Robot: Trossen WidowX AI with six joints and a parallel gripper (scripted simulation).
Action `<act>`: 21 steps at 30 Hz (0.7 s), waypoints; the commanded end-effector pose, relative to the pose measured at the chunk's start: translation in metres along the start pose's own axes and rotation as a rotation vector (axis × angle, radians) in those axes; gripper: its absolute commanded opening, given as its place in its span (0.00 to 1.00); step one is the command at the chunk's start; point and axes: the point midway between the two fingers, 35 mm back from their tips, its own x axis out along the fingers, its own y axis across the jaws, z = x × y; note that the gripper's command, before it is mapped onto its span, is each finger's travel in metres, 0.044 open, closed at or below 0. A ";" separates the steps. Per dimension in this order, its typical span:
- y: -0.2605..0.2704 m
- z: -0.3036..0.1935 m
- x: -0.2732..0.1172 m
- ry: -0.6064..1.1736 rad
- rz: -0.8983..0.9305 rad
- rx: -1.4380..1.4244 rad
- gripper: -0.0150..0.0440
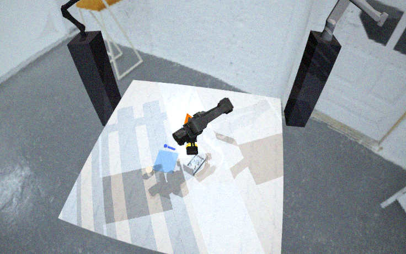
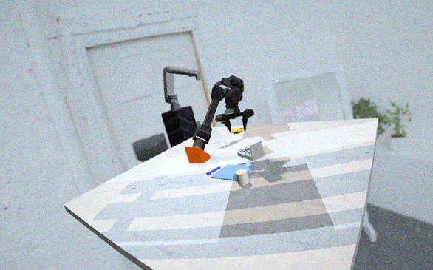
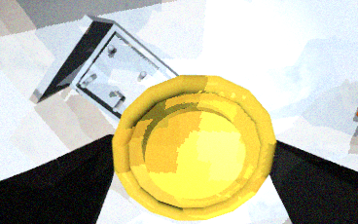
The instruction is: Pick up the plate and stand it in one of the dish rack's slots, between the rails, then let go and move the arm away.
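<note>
The yellow round plate [image 1: 187,145] [image 2: 237,131] [image 3: 204,146] is held roughly flat, face up to the wrist camera, well above the table. My gripper [image 1: 192,145] [image 2: 237,130] [image 3: 193,146] is shut on it, one finger at each side of its rim. The grey dish rack [image 1: 189,170] [image 2: 257,150] [image 3: 80,60] stands on the table below, with a raised wall at one end and small pegs inside. In the wrist view it lies at the upper left, turned diagonally, and the plate hides its near corner.
A light blue mat [image 1: 166,160] [image 2: 227,173] lies beside the rack. A beige cylinder [image 1: 149,169] [image 2: 241,177] stands by the mat's edge, and a dark blue stick [image 1: 170,147] [image 2: 214,170] lies along another side. An orange block [image 1: 187,117] [image 2: 196,155] stands near the arm's base.
</note>
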 end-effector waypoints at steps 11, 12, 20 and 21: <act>-0.030 -0.055 0.011 0.014 -0.004 0.472 0.25; -0.032 -0.059 0.012 0.015 -0.004 0.506 0.25; -0.044 -0.074 0.017 0.017 -0.006 0.662 0.25; -0.044 -0.074 0.017 0.017 -0.006 0.662 0.25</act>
